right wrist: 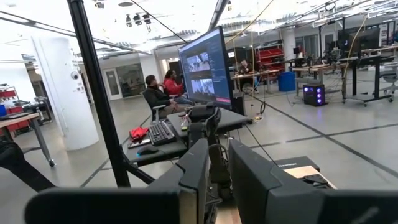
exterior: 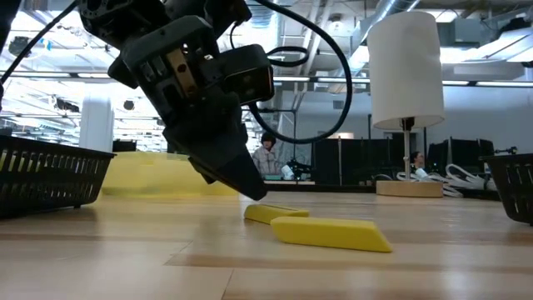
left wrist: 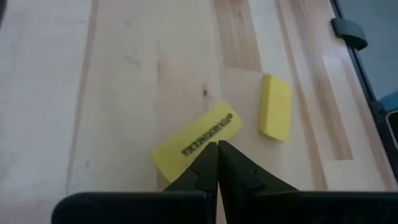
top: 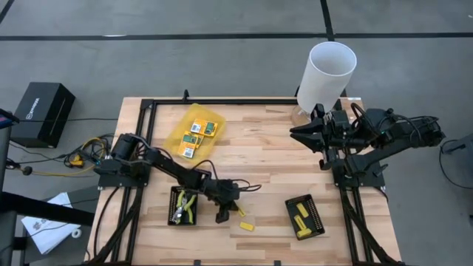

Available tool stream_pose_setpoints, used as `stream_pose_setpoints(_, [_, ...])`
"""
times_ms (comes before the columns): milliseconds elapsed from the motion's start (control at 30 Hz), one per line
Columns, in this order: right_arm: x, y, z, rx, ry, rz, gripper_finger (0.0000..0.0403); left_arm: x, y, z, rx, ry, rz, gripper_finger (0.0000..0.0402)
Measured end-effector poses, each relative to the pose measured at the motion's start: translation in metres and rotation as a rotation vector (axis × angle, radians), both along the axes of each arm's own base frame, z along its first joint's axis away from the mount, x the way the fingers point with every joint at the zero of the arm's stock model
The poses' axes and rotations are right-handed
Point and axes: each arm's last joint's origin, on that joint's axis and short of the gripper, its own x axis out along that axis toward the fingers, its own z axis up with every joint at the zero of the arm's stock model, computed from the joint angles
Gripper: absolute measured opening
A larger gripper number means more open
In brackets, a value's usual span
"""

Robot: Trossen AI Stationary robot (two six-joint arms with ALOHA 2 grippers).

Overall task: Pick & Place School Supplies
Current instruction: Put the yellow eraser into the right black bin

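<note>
Near the bench's front edge, left of centre: the left gripper [top: 238, 209] points down at the wood, its fingers [left wrist: 208, 163] pressed together with nothing between them.
Printed yellow piece [left wrist: 196, 140]: flat on the bench, its edge touching the tips of the closed left gripper.
Plain yellow piece [left wrist: 275, 106]: flat on the wood near the printed one, apart from it; nothing touches it.
Left black tray [top: 184, 206]: near the front-left corner, holding the small tool with yellow-green handles [top: 188, 204].
Right black tray [top: 304, 216]: near the front edge, right of centre, with yellow pieces [top: 301, 215] lying in it.
Yellow container [top: 195, 134]: toward the back-left of the bench, with the flat packets [top: 199, 130] inside.
Right gripper [top: 297, 131]: raised by the back-right corner beside the white cylinder [top: 326, 75], pointing out over the bench; its fingers [right wrist: 198, 173] stand slightly apart and hold nothing.
Room behind: seated people at desks with a monitor [right wrist: 206, 65].
</note>
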Motion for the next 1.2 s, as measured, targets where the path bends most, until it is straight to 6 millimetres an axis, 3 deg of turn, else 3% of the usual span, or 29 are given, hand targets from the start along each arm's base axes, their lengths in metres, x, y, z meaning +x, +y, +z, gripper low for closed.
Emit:
stream_pose_setpoints(800, [0.000, 0.000, 0.000, 0.000, 0.001, -0.005, 0.0056, 0.000, 0.005, -0.005, -0.001, 0.031, 0.014, 0.0000])
stream_pose_setpoints(1200, [0.000, 0.000, 0.000, 0.000, 0.001, -0.006, 0.0056, -0.014, 0.007, -0.020, -0.053, 0.103, 0.042, 0.0001])
